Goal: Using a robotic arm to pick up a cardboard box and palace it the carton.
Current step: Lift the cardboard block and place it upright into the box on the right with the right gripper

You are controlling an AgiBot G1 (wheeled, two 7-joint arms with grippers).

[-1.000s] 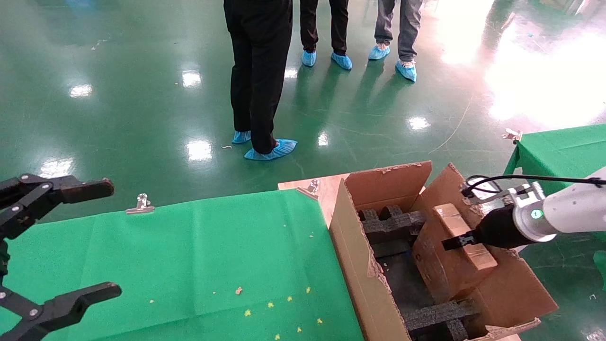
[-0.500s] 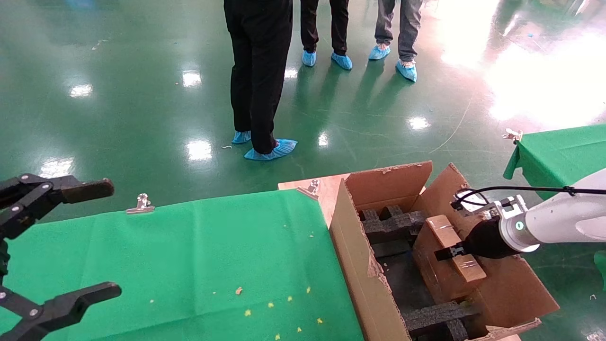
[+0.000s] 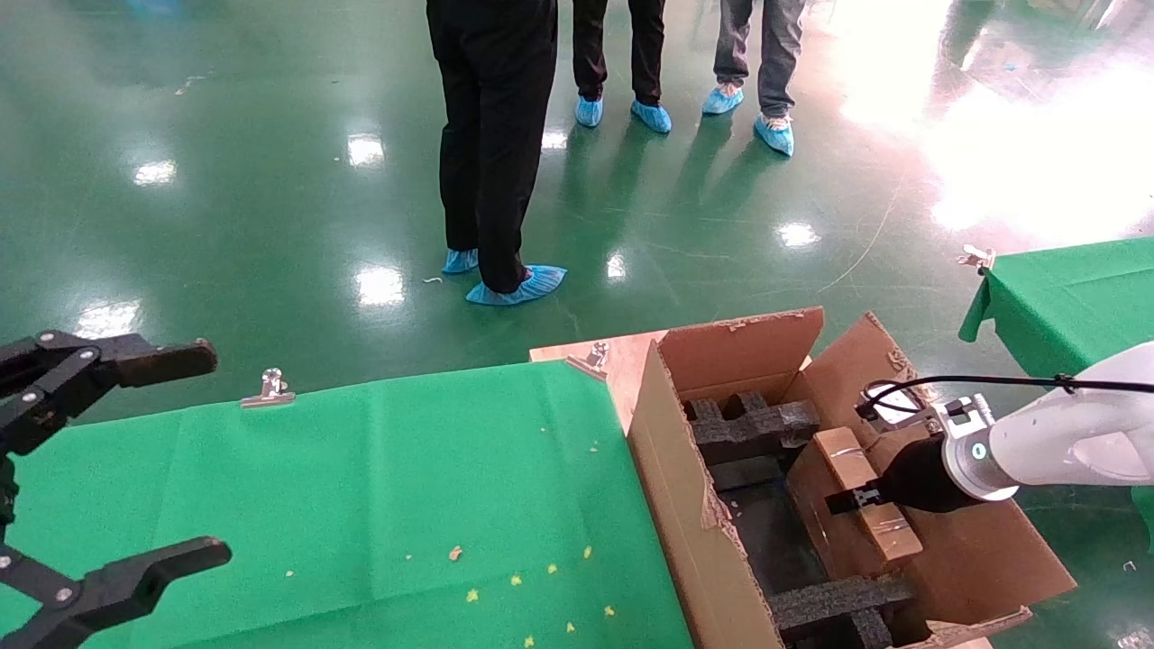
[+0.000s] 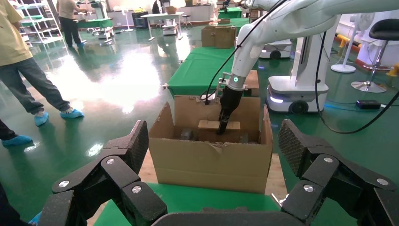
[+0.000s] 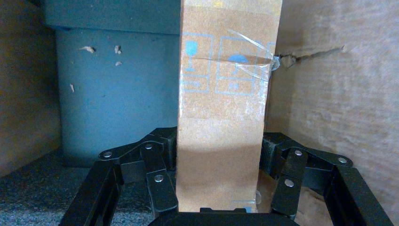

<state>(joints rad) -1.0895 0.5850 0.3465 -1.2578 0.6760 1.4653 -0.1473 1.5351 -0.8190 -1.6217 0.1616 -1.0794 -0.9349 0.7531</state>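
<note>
The right hand [image 3: 852, 498] is clamped on the cardboard box [image 3: 856, 505], its black fingers [image 5: 162, 181] pressing the box's two broad faces, with the box standing on edge between them. This hand sits at the tip of the robotic arm [image 3: 1064, 442], the white arm with a green ring light, which reaches in over the right-hand flap of the carton [image 3: 685, 505]. The box is inside the carton's opening, low among the flaps, close against the right inner wall and beside the black foam inserts [image 3: 753, 428]. From the left wrist view its top edge shows just above the carton's front wall.

The step in hand looks like the placing itself: the pick-up is done and the box is being set into the carton. Whether its lower edge touches the bottom cannot be told. The next move likely calls for lowering until the box rests on the bottom, then parting the fingers and lifting straight out without snagging the ragged flap.

The left hand [image 3: 108, 469] hangs idle with its fingers wide apart over the green worktop [image 3: 406, 478], well away from the carton.
</note>
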